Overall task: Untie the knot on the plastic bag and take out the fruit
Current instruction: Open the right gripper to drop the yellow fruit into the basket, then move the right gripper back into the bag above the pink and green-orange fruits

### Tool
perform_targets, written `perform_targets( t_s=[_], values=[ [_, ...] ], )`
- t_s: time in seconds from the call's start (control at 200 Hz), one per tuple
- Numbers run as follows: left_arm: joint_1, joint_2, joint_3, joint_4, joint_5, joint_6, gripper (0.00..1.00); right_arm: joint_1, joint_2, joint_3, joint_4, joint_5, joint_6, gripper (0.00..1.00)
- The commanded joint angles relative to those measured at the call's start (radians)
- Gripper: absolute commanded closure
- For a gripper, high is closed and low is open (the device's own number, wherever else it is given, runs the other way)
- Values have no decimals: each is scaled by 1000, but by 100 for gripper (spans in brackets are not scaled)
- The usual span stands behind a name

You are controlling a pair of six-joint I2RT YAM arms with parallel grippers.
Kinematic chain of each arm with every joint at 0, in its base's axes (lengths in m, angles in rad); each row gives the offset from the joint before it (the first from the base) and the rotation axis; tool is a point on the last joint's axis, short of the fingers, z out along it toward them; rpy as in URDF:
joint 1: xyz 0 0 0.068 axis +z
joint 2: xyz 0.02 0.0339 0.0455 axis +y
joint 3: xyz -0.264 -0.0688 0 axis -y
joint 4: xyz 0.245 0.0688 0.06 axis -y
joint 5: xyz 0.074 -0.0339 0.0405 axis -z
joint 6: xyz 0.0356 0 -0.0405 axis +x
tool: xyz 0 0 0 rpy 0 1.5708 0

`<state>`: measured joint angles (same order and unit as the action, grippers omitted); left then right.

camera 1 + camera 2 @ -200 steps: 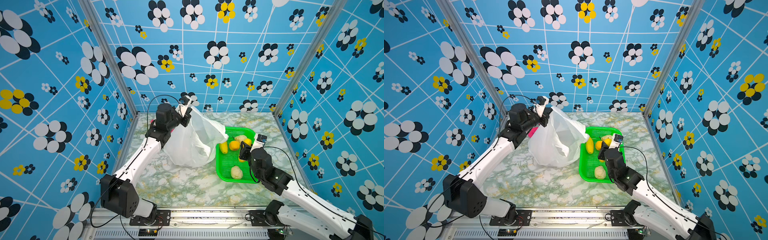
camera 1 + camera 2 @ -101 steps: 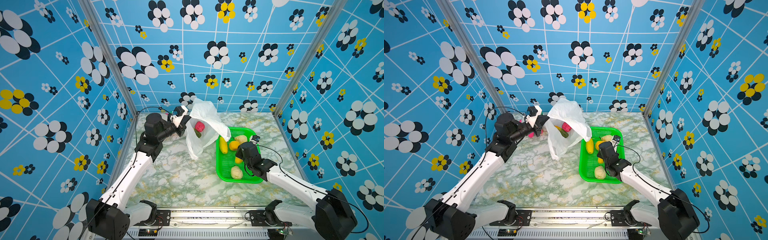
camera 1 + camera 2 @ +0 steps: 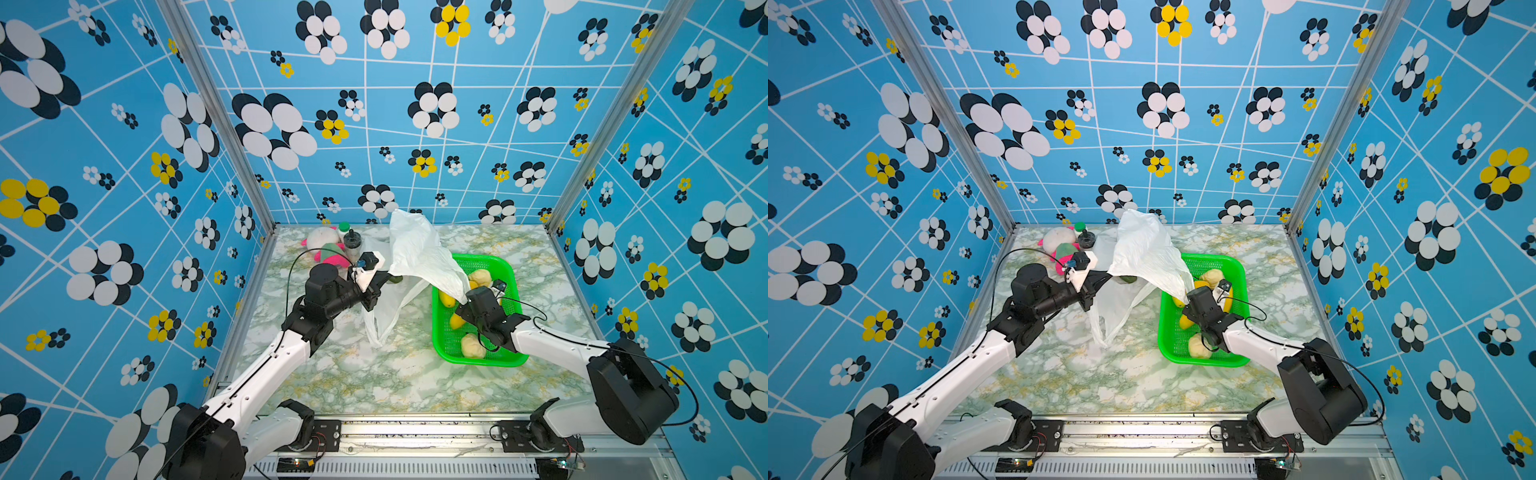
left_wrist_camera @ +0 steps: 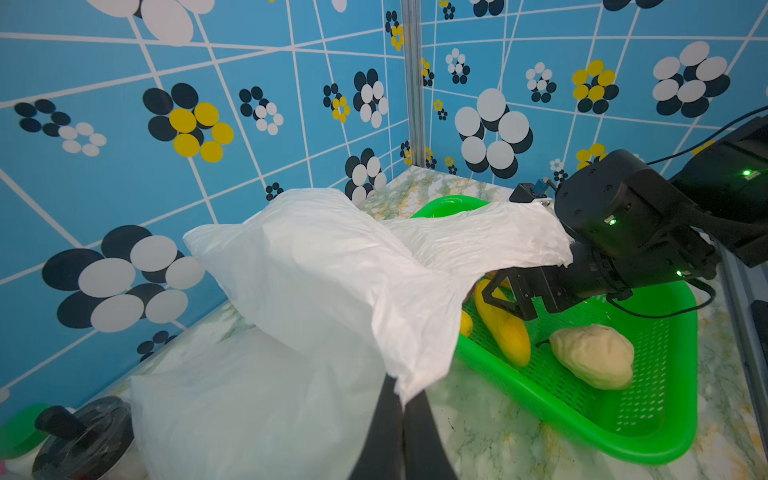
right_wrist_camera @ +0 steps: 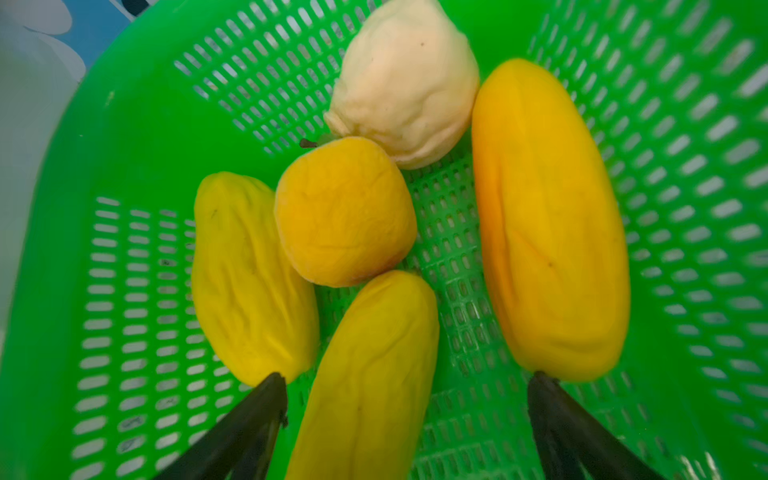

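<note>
Plastic bag [image 3: 415,253], thin, white and crinkly, hangs lifted above the marbled green-and-white table [image 3: 374,386], from the middle toward 12 o'clock in both top views. We see the left tool [image 4: 401,395] with its two black fingers pressed together on the bag's edge, the film pinched between them in the left wrist view. Below it a loose handle loop [image 3: 380,324] droops to the table near the centre, and the bag's 3 o'clock corner lies against the black wrist of the right arm. A dark green rounded piece [image 3: 395,279] shows just under the lifted edge; we cannot tell whether it sits inside the plastic bag.

At 3 o'clock stands the bright green perforated plastic basket [image 3: 478,362]. The right tool [image 5: 407,380] hovers low inside it with its fingers spread wide apart, gripping nothing. In the right wrist view a long yellow fruit piece [image 5: 370,374] lies between the two fingers, with green mesh showing on either side of it. Around it lie a second wrinkled yellow piece [image 5: 249,278], a round orange piece [image 5: 345,212], a pale cream bumpy piece [image 5: 403,83] and a long yellow-orange piece [image 5: 548,224]. One fingertip [image 5: 540,386] ends right at that last piece, and we cannot tell whether they touch. Another cream piece [image 3: 473,345] rests at the basket's 6 o'clock end.
</note>
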<state>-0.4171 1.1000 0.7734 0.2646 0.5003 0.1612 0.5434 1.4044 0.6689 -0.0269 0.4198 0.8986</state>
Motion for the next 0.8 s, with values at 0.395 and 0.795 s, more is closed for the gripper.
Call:
perform_targets(
  t_s=[0.395, 0.795],
  values=[
    [-19, -1, 76, -28, -199, -153, 100, 324, -587, -123, 206, 64, -519, 35],
    [-29, -33, 75, -67, -212, -192, 100, 507, -267, 91, 221, -157, -644, 56]
  ],
)
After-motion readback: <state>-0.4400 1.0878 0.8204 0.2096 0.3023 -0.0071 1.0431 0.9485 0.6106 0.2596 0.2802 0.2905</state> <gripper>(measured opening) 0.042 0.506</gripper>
